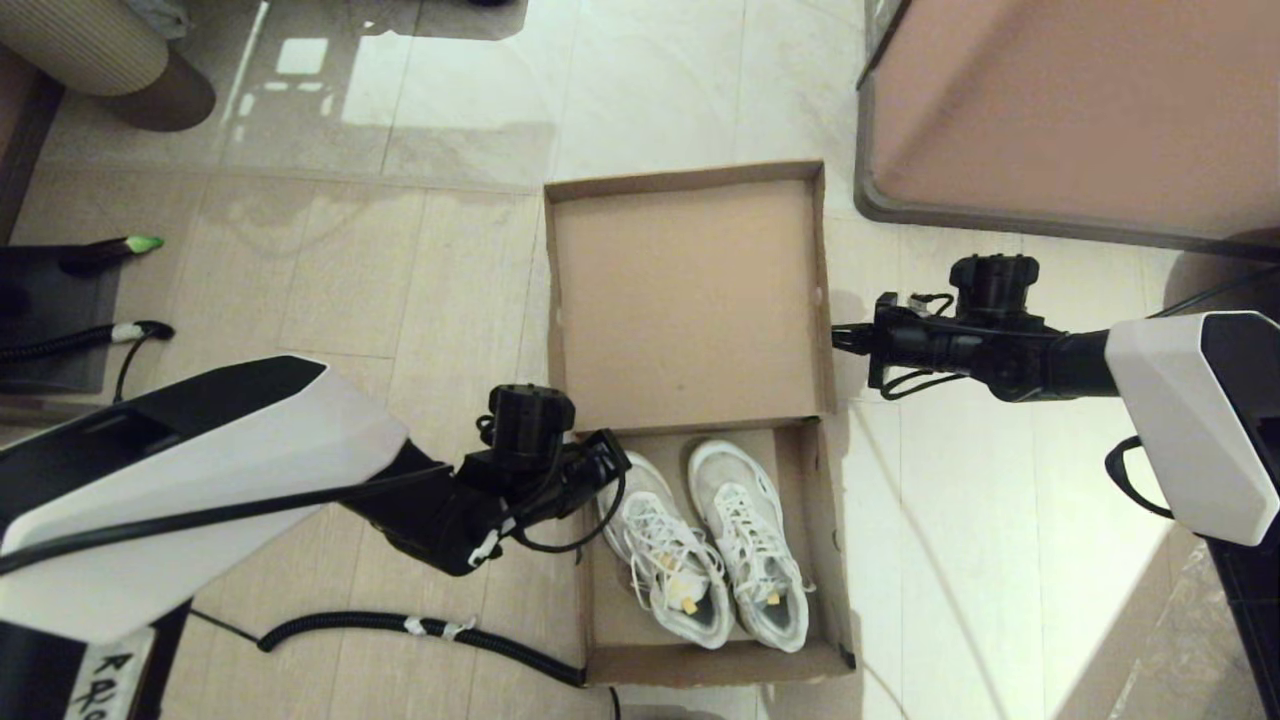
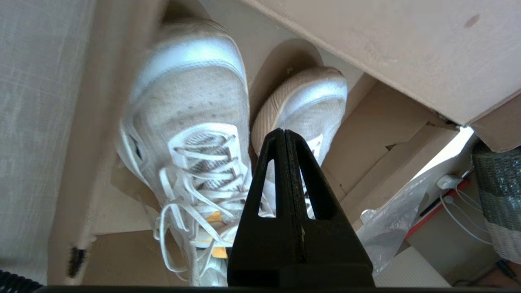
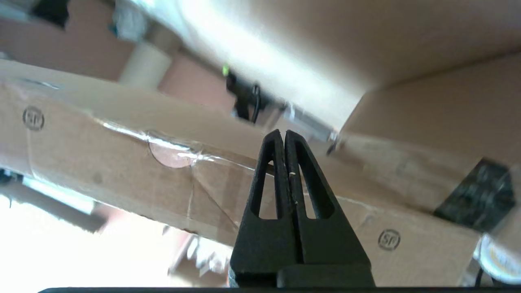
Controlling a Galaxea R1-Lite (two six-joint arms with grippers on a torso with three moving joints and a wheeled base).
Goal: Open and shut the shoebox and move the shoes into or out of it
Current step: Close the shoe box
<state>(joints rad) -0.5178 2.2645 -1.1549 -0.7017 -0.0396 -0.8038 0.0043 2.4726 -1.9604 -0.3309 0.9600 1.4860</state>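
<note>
The brown cardboard shoebox (image 1: 820, 540) lies open on the floor, its flap lid (image 1: 690, 300) folded back away from me. Both white lace-up sneakers (image 1: 700, 545) rest side by side inside it, toes toward the lid. My left gripper (image 1: 612, 462) is shut and empty, hovering at the box's left wall beside the left shoe's toe; in the left wrist view its fingertips (image 2: 283, 132) hang over the shoes (image 2: 191, 134). My right gripper (image 1: 845, 340) is shut and empty, just outside the lid's right edge; the right wrist view shows the taped cardboard side (image 3: 122, 175) beyond its tips (image 3: 283, 133).
A large pinkish-brown block with a grey rim (image 1: 1060, 120) stands at the back right. Black cables (image 1: 400, 630) run along the floor at the front left. A dark stand (image 1: 60, 320) sits at the far left, and a ribbed beige cylinder (image 1: 100, 50) at the back left.
</note>
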